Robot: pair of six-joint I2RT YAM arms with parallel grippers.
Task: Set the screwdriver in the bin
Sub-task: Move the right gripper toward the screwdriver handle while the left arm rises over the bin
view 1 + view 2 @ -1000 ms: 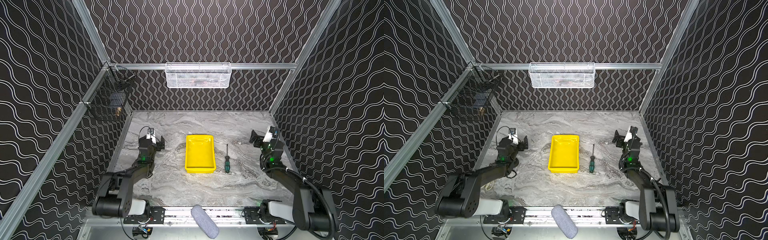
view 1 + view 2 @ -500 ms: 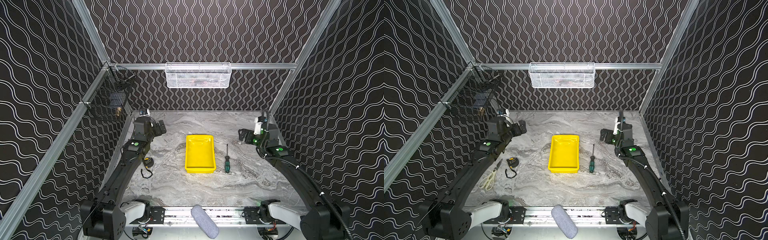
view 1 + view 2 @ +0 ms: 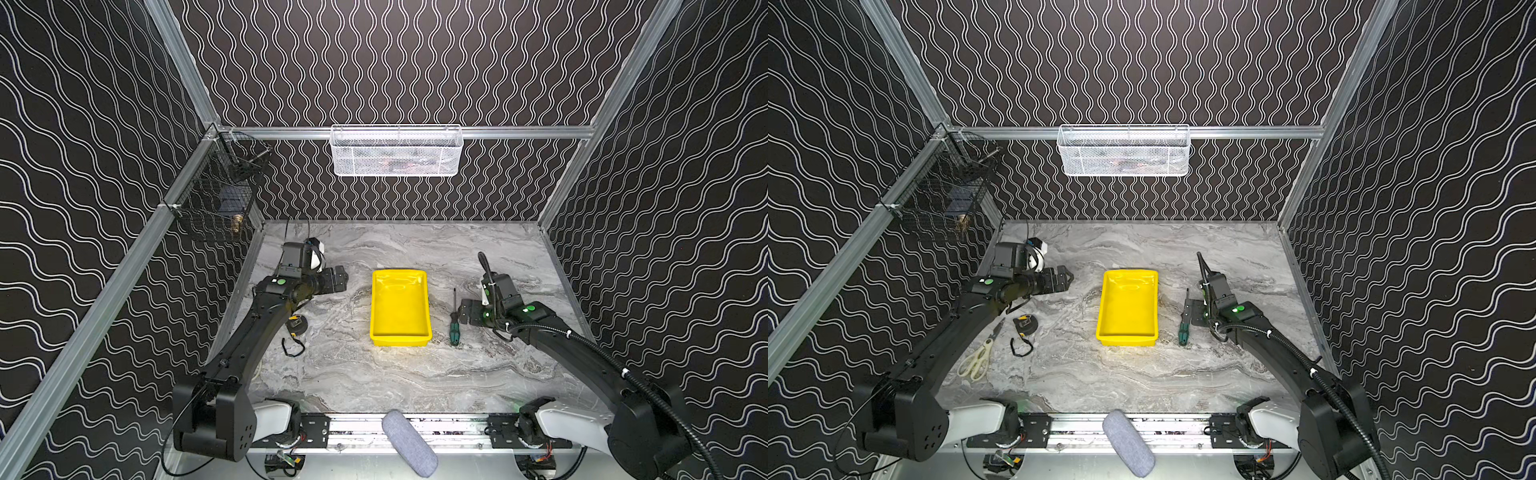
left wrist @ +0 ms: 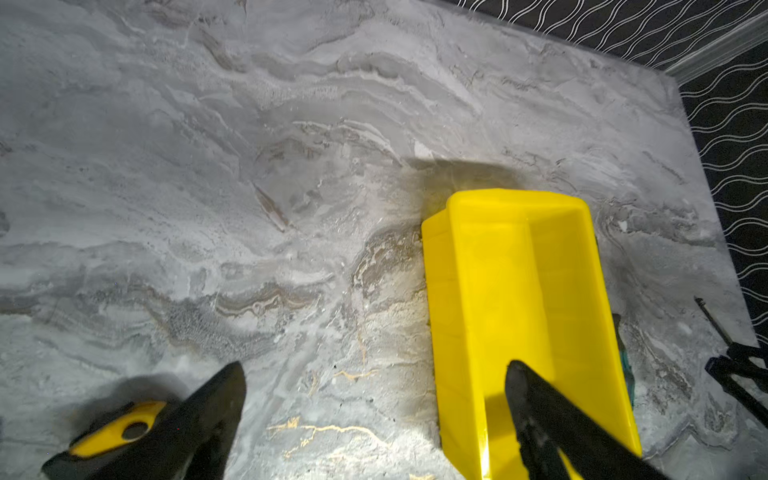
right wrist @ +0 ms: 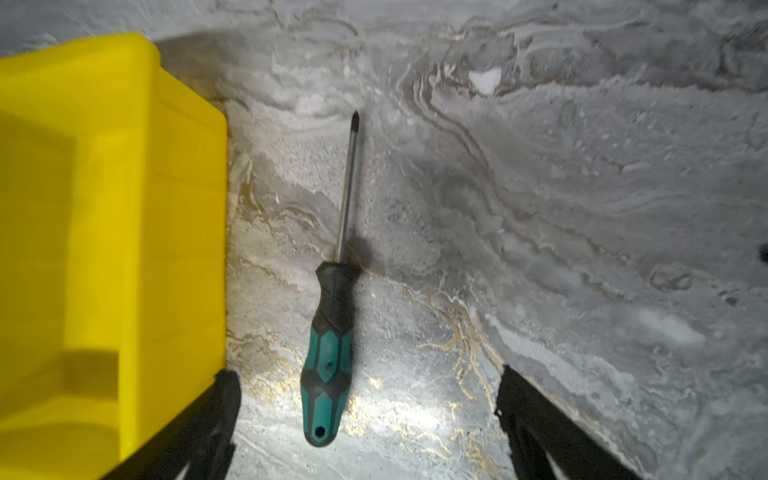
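Observation:
The screwdriver (image 3: 454, 324) (image 3: 1183, 328), with a green-and-black handle and thin shaft, lies flat on the marble table just right of the bin (image 3: 400, 307) (image 3: 1127, 307). The bin is a shallow yellow tray with nothing in it. In the right wrist view the screwdriver (image 5: 332, 332) lies alongside the bin's wall (image 5: 174, 249), handle end between the spread fingers of my right gripper (image 5: 365, 376) (image 3: 465, 311), untouched. That gripper is open, hovering low at the handle. My left gripper (image 3: 340, 278) (image 4: 374, 370) is open and holds nothing, left of the bin (image 4: 519, 291).
A black-and-yellow tape measure (image 3: 296, 322) (image 3: 1025, 323) and cream-handled scissors (image 3: 976, 361) lie under the left arm. A white mesh basket (image 3: 397, 151) hangs on the back rail and a black wire basket (image 3: 220, 199) on the left rail. Patterned walls enclose the table.
Both arms have unfolded from their low rest pose and reached forward. The right gripper has come down and inward to the screwdriver's handle. The left gripper has swung toward the bin.

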